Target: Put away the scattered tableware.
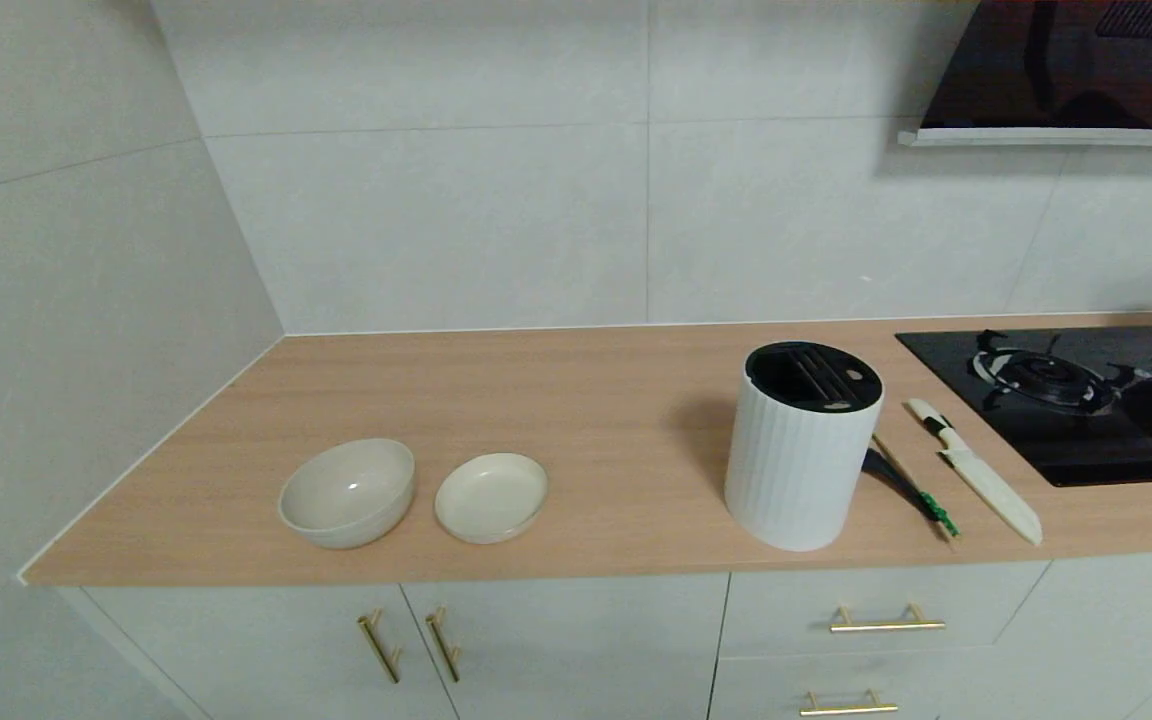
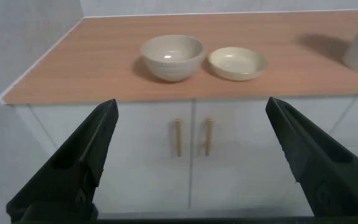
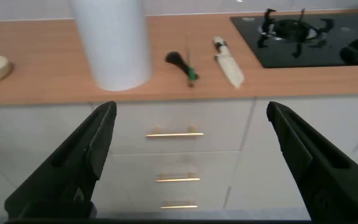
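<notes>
The coming move turned on the right side of the table: the knife and a thin dark-headed utensil lay side by side just right of the white ribbed holder. Their long axes ran from the far side toward the near edge, slanting slightly rightward. The knife's handle pointed away from the robot and its blade toward the front edge. The utensil's dark head sat close against the holder's base; whether it touched could not be told. Both lay up and ahead of the right tool, which hung below the table edge facing the drawer fronts, so the right arm was judged the nearer one for them. The bowl and the shallow dish stood just beside each other well to the left, straight ahead of and above the left tool, which faced the cupboard doors. Each tool had its fingers spread wide apart, holding nothing and touching nothing.
</notes>
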Robot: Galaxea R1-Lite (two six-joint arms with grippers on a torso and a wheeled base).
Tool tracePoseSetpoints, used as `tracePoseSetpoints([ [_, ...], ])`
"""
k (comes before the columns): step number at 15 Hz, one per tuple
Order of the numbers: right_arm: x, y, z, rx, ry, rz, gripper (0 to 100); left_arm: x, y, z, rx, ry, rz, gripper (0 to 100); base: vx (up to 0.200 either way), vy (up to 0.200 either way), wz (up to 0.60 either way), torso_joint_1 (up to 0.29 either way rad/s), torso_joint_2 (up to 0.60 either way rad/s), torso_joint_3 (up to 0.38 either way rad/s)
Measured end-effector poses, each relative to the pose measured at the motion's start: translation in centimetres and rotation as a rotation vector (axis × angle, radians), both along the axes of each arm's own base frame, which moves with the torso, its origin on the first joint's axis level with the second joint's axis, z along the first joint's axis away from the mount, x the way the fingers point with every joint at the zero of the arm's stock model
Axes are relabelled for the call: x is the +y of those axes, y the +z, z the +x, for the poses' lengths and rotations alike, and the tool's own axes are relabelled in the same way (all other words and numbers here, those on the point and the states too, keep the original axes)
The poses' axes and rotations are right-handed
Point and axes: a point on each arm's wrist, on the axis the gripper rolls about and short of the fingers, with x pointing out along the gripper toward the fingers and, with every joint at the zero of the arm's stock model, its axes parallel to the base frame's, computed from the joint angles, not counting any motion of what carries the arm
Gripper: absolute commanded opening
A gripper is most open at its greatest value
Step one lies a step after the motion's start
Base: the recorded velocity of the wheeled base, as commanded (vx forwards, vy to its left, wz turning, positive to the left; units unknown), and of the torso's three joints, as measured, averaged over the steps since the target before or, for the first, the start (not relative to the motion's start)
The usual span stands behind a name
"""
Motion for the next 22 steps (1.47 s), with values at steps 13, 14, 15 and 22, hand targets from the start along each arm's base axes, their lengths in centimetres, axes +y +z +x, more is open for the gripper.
tracePoseSetpoints([
  [13, 0.0, 0.0, 0.0, 0.0, 0.001, 0.0, 100, 0.0, 0.01, 0.0, 0.0, 0.0, 0.0, 100, 0.0, 0.2, 0.0, 0.002, 0.0, 0.002],
  [14, 0.0, 0.0, 0.0, 0.0, 0.0, 0.0, 100, 0.0, 0.0, 0.0, 0.0, 0.0, 0.0, 100, 0.0, 0.2, 0.0, -0.002, 0.0, 0.002],
  [15, 0.0, 0.0, 0.0, 0.0, 0.0, 0.0, 100, 0.0, 0.0, 0.0, 0.0, 0.001, 0.0, 100, 0.0, 0.2, 0.0, -0.007, 0.01, 0.002],
  [22, 0.0, 0.0, 0.0, 0.0, 0.0, 0.0, 100, 0.0, -0.01, 0.0, 0.001, 0.0, 0.001, 100, 0.0, 0.086, 0.0, 0.001, 0.0, 0.001],
])
